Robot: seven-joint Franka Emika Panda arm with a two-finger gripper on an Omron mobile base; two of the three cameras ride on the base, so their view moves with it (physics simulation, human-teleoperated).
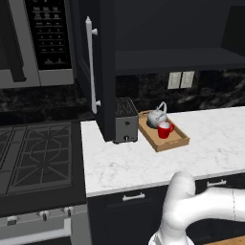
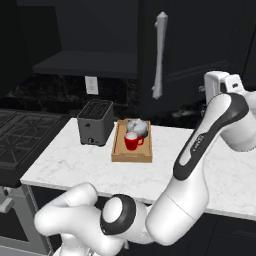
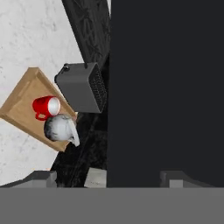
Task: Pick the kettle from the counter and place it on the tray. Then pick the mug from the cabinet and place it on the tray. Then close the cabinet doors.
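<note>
The wooden tray [image 1: 174, 142] lies on the white marble counter [image 1: 143, 165] and holds both the silver kettle [image 1: 156, 116] and the red mug [image 1: 165, 129]. From the right, the tray [image 2: 119, 150], mug [image 2: 132, 142] and kettle [image 2: 139, 128] sit beside the toaster. The cabinet [image 1: 167, 33] is open, with a dark bare shelf. Its left door [image 1: 104, 72] swings out over the counter; the right door [image 2: 200, 45] also stands out. My gripper [image 3: 109, 178] is open, high up, close against a flat black door panel [image 3: 166, 87]. Whether it touches the panel I cannot tell.
A black-and-silver toaster [image 1: 126, 121] stands left of the tray, under the left door. The black stovetop [image 1: 38, 153] lies at the far left, below the microwave [image 1: 38, 38]. A wall outlet [image 1: 181, 80] sits on the dark backsplash. My arm [image 2: 200, 145] arches up on the right.
</note>
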